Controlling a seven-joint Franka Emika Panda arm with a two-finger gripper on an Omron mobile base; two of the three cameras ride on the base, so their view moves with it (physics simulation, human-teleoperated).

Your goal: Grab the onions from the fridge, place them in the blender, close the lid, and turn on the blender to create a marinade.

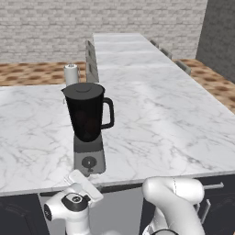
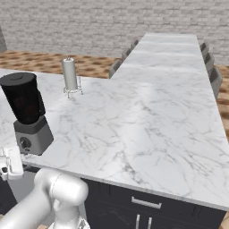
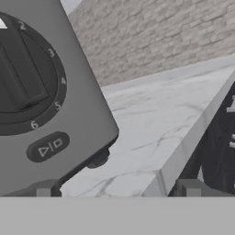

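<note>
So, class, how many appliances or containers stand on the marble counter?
2. The blender, lid on, stands at the counter's near edge; the small white cylinder stands behind it, toward the far edge. Nothing else shows on it.

Blender [image 1: 87,124] on counter [image 1: 160,119] at front edge; lid [image 1: 83,89] on jar; white cylinder [image 1: 71,74] behind.

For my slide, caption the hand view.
Hand close to the blender dial, play button below it.

Glossy marble counter [image 1: 174,124], rough brick wall [image 1: 92,18]
</note>
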